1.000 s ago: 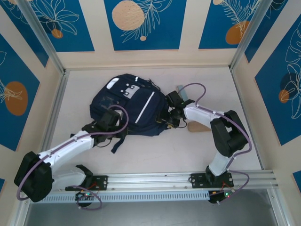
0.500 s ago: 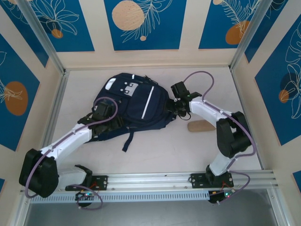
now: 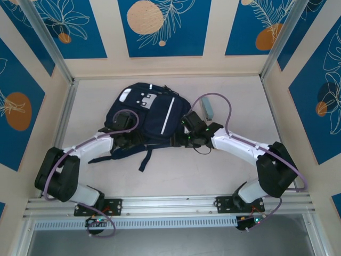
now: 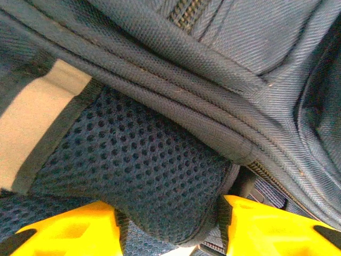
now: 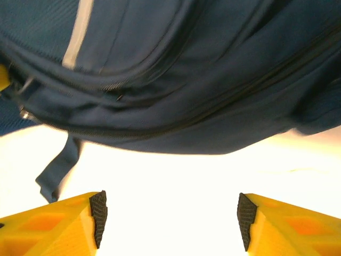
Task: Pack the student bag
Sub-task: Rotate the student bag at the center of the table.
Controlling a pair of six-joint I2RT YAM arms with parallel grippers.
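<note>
Student bag (image 3: 154,120) patch (image 3: 126,96) print unreadable; left tool (image 4: 168,213) pinches its mesh strap (image 4: 144,154); right tool (image 5: 170,213) spread.

The student bag (image 3: 152,114) is matt navy woven cloth with a perforated mesh pad (image 4: 144,165); the right gripper (image 5: 169,218) has smooth yellow plastic fingers (image 5: 53,224) with ribbed black pads (image 5: 99,216), above a smooth pale table (image 3: 213,170).

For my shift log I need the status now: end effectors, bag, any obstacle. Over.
Left end effector astride bag mesh, grip unclear. Right end effector open at bag edge. Bag flat on table. Grey case right of bag, not blocking.
</note>
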